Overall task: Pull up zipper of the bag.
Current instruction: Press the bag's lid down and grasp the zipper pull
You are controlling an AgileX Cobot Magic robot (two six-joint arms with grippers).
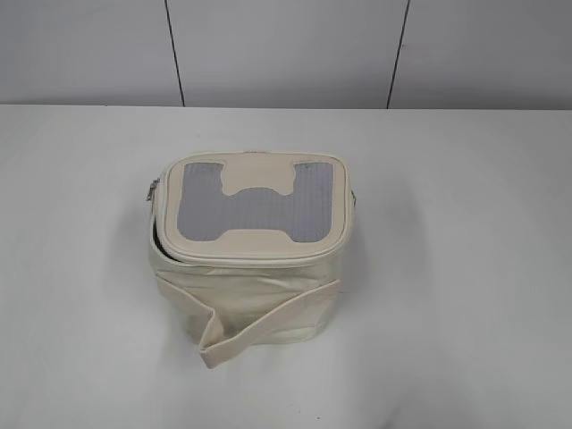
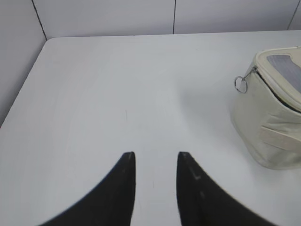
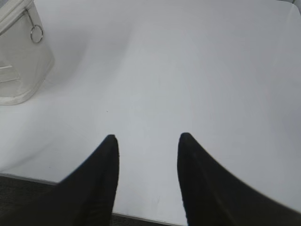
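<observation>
The cream-white bag (image 1: 250, 268) stands in the middle of the white table, lid up with its grey mesh H panel and cream patches. The zipper runs along the lid's rim; a dark gap shows along the lid's left and front edge. A silver slider (image 1: 152, 190) sits at the bag's left rear corner. The left wrist view shows the bag (image 2: 275, 122) and a round ring pull (image 2: 241, 84). The right wrist view shows the bag (image 3: 21, 61) and a ring pull (image 3: 36, 34). My left gripper (image 2: 156, 155) and right gripper (image 3: 148, 139) are open, empty and far from the bag. Neither shows in the exterior view.
A wide cream strap (image 1: 268, 317) hangs loose across the bag's front side. The table (image 1: 465, 268) is white, with a pale panelled wall behind. In the right wrist view the table's near edge (image 3: 141, 219) lies just under the fingers.
</observation>
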